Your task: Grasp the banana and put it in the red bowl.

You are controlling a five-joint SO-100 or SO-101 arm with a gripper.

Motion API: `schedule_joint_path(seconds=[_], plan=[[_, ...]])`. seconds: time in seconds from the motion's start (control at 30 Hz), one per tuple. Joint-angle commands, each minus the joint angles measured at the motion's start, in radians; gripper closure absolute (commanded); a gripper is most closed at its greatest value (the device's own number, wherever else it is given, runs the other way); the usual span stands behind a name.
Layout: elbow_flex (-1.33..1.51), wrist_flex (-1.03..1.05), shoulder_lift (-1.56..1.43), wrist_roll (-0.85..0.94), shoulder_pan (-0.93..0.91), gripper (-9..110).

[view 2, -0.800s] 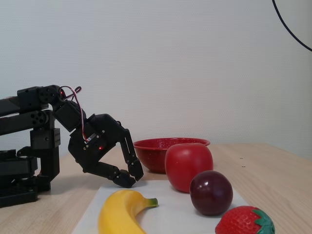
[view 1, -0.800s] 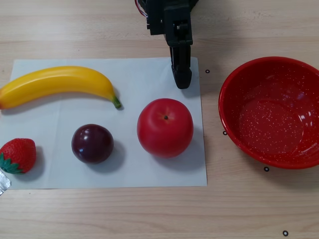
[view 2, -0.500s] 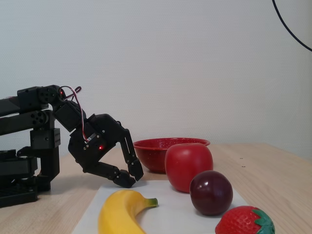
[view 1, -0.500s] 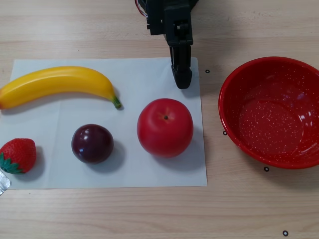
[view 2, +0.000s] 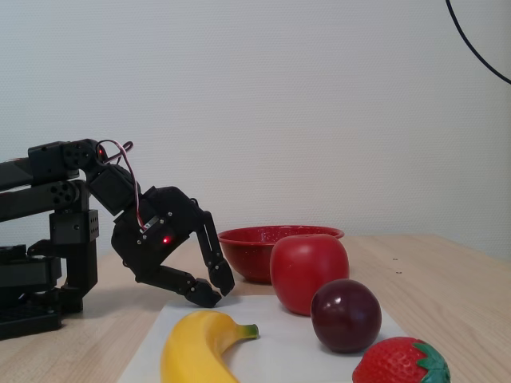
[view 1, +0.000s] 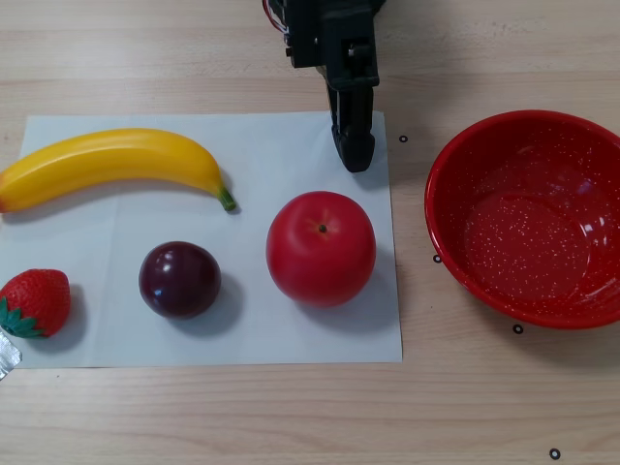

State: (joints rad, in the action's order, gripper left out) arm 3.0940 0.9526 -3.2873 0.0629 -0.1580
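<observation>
The yellow banana (view 1: 116, 160) lies on the left part of a white paper sheet (view 1: 281, 145), its green stem tip pointing right; the fixed view shows the banana (view 2: 196, 347) end-on at the front. At the right, off the paper, the red bowl (view 1: 528, 232) stands empty, and in the fixed view this bowl (view 2: 243, 255) is behind the apple. My black gripper (view 1: 356, 160) reaches in from the top edge and hangs low over the paper's far right corner, well right of the banana. In the fixed view the gripper (view 2: 214, 291) has its fingertips together and holds nothing.
A red apple (view 1: 321, 249), a dark plum (view 1: 179, 280) and a strawberry (view 1: 35, 301) sit on the paper's near half. The apple lies between the banana and the bowl. The arm's base (view 2: 40, 271) stands at the left in the fixed view.
</observation>
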Motion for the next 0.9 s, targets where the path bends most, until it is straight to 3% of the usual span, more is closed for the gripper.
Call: schedule_joint_path(seconds=[0.0,0.87], plan=[[-0.077,0.034,0.038,-0.021,0.012,101],[-0.939,0.520,0.634,-0.158,0.224,101]])
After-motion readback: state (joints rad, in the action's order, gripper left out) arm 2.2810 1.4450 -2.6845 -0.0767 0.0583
